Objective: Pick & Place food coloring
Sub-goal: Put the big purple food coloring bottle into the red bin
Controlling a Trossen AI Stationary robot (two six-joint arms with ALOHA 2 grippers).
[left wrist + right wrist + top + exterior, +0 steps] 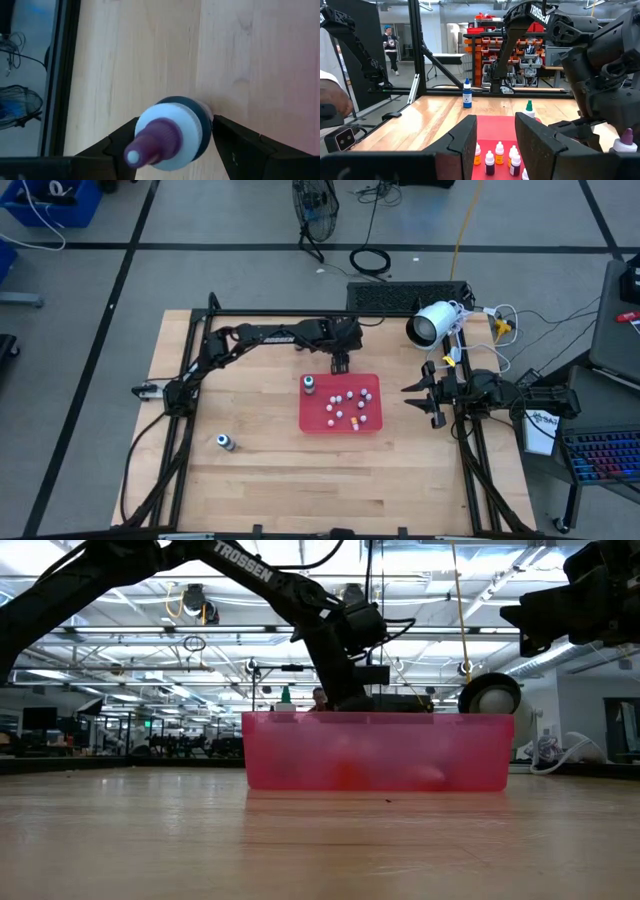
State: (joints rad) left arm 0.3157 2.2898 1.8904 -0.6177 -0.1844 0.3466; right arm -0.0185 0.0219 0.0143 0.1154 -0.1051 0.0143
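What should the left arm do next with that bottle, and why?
Probably lower and close its fingers on it, then lift it to the tray. The left end effector is still open around a purple-tipped bottle, its wrist view shows bare table beneath, and from above it sits just past the tray's far edge. The right end effector waits open beside the tray.

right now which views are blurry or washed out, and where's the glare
Left wrist view: the purple-tipped bottle between the left gripper fingers is soft, too close to focus. Low view: bright ceiling lights glare behind the translucent red tray, whose contents show only as smears. High view: evenly lit, bottles tiny. Right wrist view: the right gripper's near fingers are blurred; the room beyond is sharp.
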